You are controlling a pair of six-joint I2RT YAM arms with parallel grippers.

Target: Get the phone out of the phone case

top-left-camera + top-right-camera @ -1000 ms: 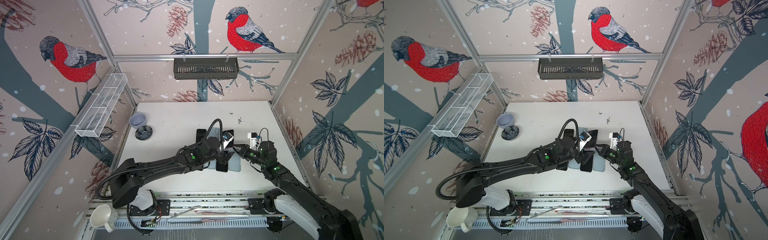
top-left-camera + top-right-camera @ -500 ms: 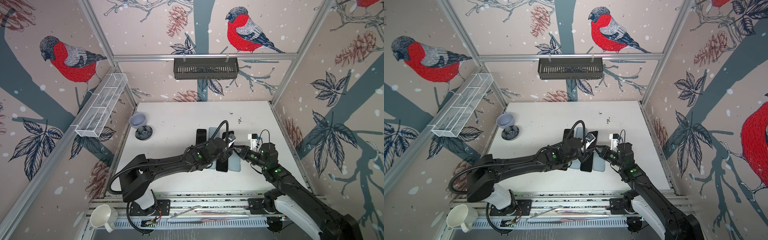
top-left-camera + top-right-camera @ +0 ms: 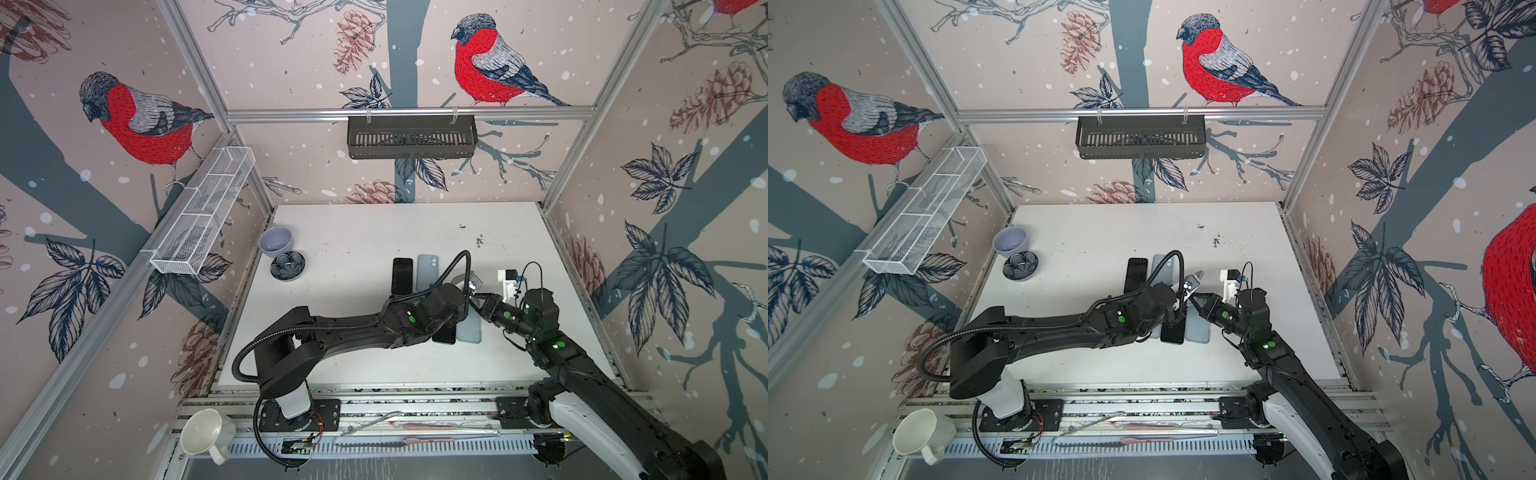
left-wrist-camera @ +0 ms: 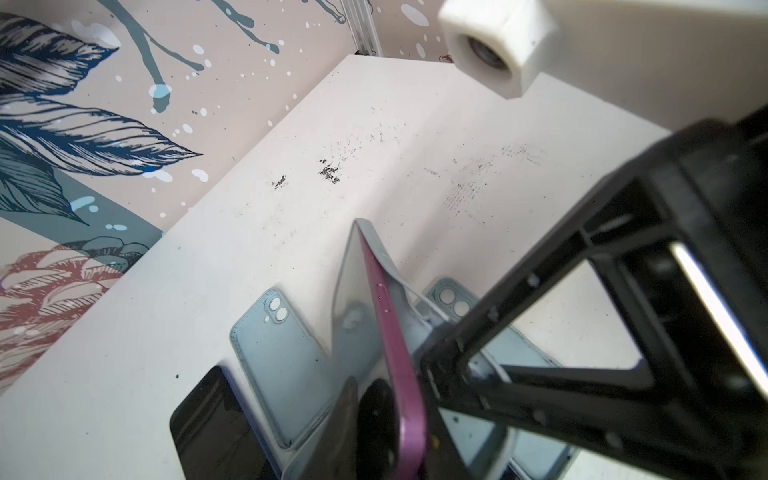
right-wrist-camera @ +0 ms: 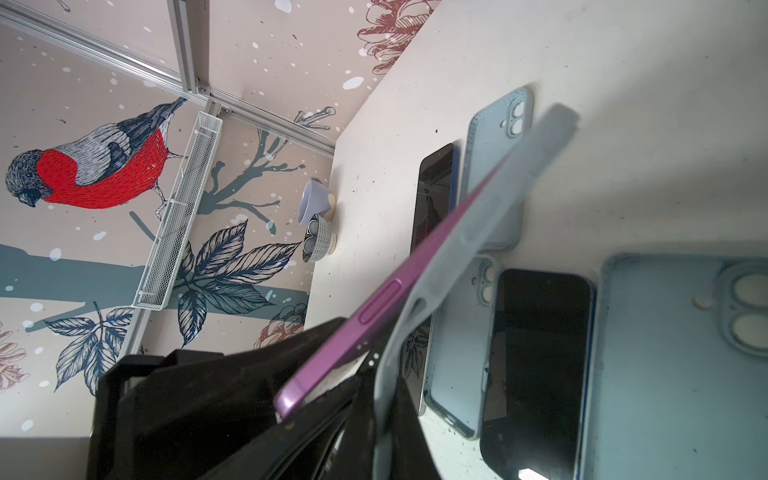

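Above the white tabletop (image 3: 340, 266), the left pincer (image 3: 464, 296), wide apart a second ago, has closed on the near end of the purple phone (image 5: 374, 299). The right pincer (image 3: 478, 298) stays clamped on the translucent blue phone case (image 5: 511, 183). With each arm gripping its own part, the pull-apart can likely begin. One case edge already peels away from the phone, which is held tilted between both pincers, above spare phones (image 3: 402, 276) and empty cases (image 3: 428, 272).
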